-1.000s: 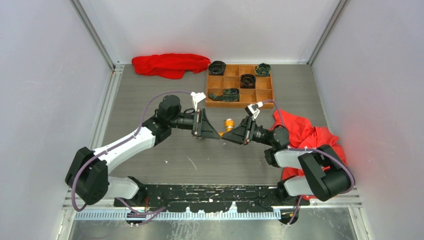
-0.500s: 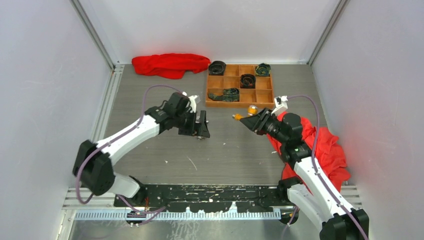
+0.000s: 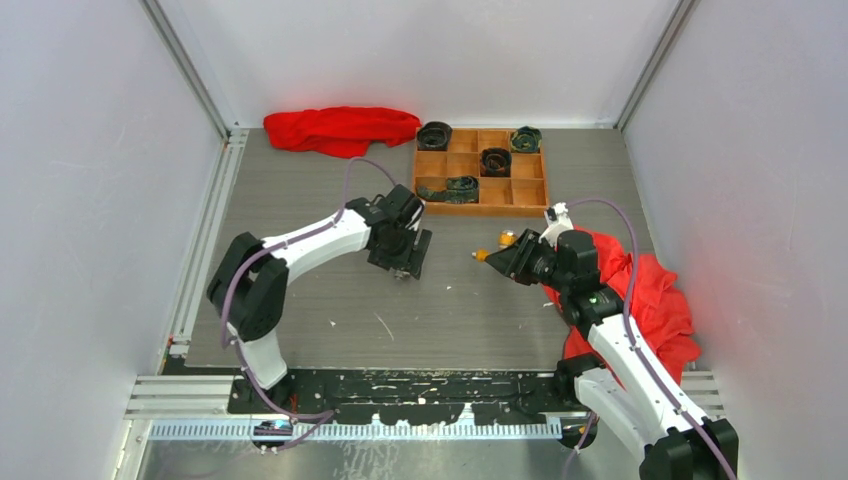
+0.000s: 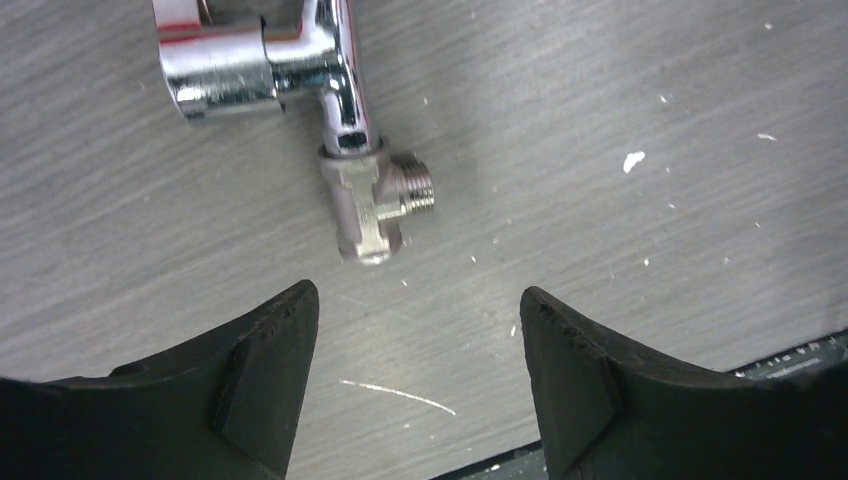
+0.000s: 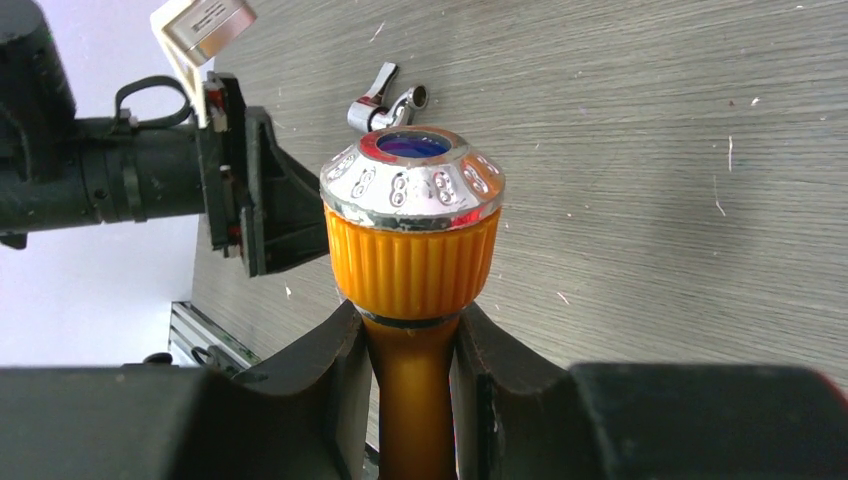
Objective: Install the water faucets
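Tabletop (image 4: 650,250) now bears silver faucet (image 4: 345,120), left jaws parted

White-walled booth over a grey wood-grain tabletop (image 3: 450,320).
Plain pale panels (image 3: 90,150) at left, back and right, joined by aluminium corner posts (image 3: 188,70); ribbed metal rail (image 3: 400,428) along the near edge; soft, even light, with faint scuffs and white flecks (image 4: 632,160) across the boards.

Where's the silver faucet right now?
Left wrist view: the silver faucet lies flat on the grey table, just beyond the open left gripper, touching neither finger.
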Available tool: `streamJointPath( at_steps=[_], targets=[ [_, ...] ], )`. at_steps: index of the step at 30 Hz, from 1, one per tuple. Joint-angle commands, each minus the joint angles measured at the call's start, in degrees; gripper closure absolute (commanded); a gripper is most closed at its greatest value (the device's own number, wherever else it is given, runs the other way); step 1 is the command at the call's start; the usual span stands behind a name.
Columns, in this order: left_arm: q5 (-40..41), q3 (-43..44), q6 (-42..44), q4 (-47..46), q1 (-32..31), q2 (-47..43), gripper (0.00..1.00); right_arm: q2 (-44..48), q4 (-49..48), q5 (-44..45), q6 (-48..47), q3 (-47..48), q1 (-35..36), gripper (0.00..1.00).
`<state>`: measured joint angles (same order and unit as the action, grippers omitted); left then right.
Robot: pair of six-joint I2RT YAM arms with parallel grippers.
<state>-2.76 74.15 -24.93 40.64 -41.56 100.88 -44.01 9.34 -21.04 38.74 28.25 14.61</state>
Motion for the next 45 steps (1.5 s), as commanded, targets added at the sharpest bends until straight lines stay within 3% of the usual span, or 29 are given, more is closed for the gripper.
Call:
streamJointPath(
  at_steps=[1, 18, 27, 35, 45],
  targets=[
    [2.7, 4.5, 2.7, 1.6, 0.0, 4.2, 0.27, 1.1, -1.2, 0.8, -1.4, 1.7, -0.2, 0.99],
    [4.8, 9.6, 3.5, 3.4, 0.0, 12.9, 0.44, 2.1, 0.7, 1.3, -2.4, 2.2, -0.2, 0.99],
    [5.7, 9.9, 3.6, 4.5, -0.1, 14.4, 0.45, 1.6, 0.2, 1.2, -2.2, 2.0, -0.1, 0.99],
    [4.7, 11.1, 0.5, 3.2, -0.1, 15.2, 0.36, 1.9, 0.2, 1.0, -2.2, 1.7, -0.1, 0.99],
    [5.9, 9.9, -2.7, 3.4, -0.4, 15.4, 0.53, 1.0, -0.3, 0.3, -2.4, 1.8, -0.1, 0.99]
  ],
)
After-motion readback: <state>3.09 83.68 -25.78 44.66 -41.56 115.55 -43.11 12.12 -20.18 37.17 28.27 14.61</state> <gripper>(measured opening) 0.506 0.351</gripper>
